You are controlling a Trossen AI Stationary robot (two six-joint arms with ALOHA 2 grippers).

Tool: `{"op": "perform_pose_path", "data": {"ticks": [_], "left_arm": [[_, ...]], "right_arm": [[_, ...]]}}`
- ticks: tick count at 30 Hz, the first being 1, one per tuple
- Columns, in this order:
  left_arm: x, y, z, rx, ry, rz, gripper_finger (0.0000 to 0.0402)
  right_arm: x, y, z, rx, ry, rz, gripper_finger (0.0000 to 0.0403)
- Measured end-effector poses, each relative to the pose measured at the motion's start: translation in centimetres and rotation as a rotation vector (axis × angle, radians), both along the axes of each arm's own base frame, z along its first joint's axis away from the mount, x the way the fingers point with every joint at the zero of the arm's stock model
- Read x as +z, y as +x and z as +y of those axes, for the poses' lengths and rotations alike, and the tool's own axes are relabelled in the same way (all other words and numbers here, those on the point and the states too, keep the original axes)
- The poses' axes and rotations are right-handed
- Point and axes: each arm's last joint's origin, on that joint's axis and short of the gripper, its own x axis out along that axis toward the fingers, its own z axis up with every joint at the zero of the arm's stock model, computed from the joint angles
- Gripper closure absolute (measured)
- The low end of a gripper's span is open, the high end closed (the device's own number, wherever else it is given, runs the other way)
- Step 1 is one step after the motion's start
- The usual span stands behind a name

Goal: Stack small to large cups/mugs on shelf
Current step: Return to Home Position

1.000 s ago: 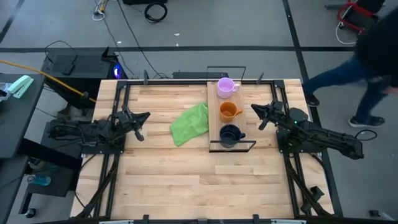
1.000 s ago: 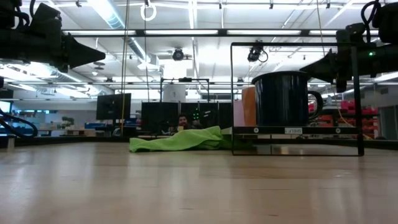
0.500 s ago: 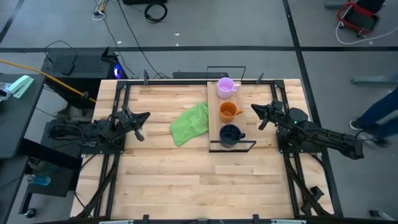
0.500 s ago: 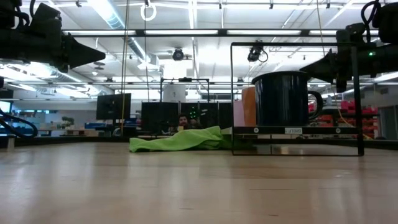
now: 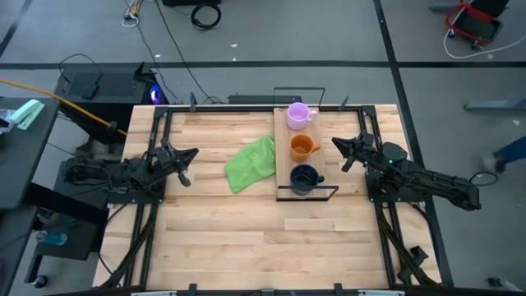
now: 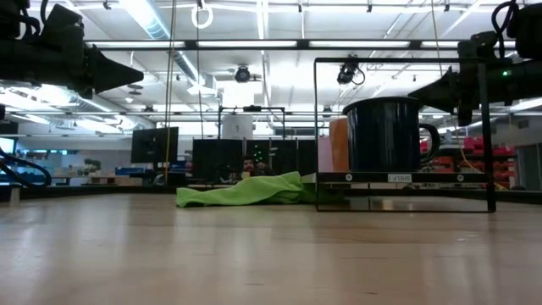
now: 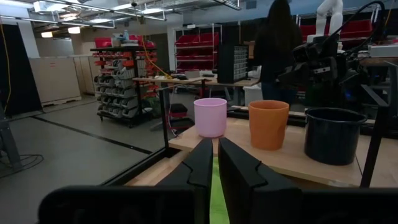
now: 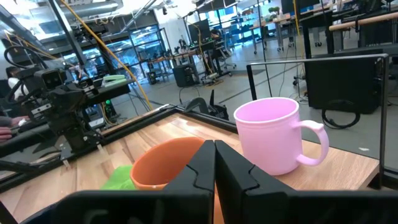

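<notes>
All 3 mugs stand on the shelf [image 5: 282, 156] at centre frame: purple [image 5: 297, 114] uppermost, orange [image 5: 302, 147], then navy [image 5: 303, 177]. My left gripper [image 5: 194, 153] and right gripper [image 5: 335, 143] flank it, seemingly clenched on nothing. Only parking remains.

A light butcher-block wooden surface [image 5: 214, 222] seen from above. Right of its centre stands a long rectangular light wooden shelf [image 5: 283, 164] with a thin black wire frame at each end, running from the far edge toward the middle. Three handled mugs sit on it in a row: a pale purple mug [image 5: 297, 114] farthest back, an orange mug [image 5: 302, 147] in the middle, and a dark navy mug [image 5: 303, 177] nearest. A crumpled green cloth [image 5: 251, 163] lies on the surface just left of the shelf.
</notes>
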Motion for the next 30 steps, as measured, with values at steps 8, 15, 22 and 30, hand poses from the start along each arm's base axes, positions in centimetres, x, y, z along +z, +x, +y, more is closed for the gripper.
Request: {"op": "perform_pose_path", "data": {"ticks": [8, 15, 22, 30], "left_arm": [[0.0, 0.0, 0.0, 0.0, 0.0, 0.0, 0.0375], [0.0, 0.0, 0.0, 0.0, 0.0, 0.0, 0.0371], [0.0, 0.0, 0.0, 0.0, 0.0, 0.0, 0.0367], [0.0, 0.0, 0.0, 0.0, 0.0, 0.0, 0.0376]], "right_arm": [[0.0, 0.0, 0.0, 0.0, 0.0, 0.0, 0.0391], [0.0, 0.0, 0.0, 0.0, 0.0, 0.0, 0.0391], [0.0, 0.0, 0.0, 0.0, 0.0, 0.0, 0.0391], [0.0, 0.0, 0.0, 0.0, 0.0, 0.0, 0.0391]]}}
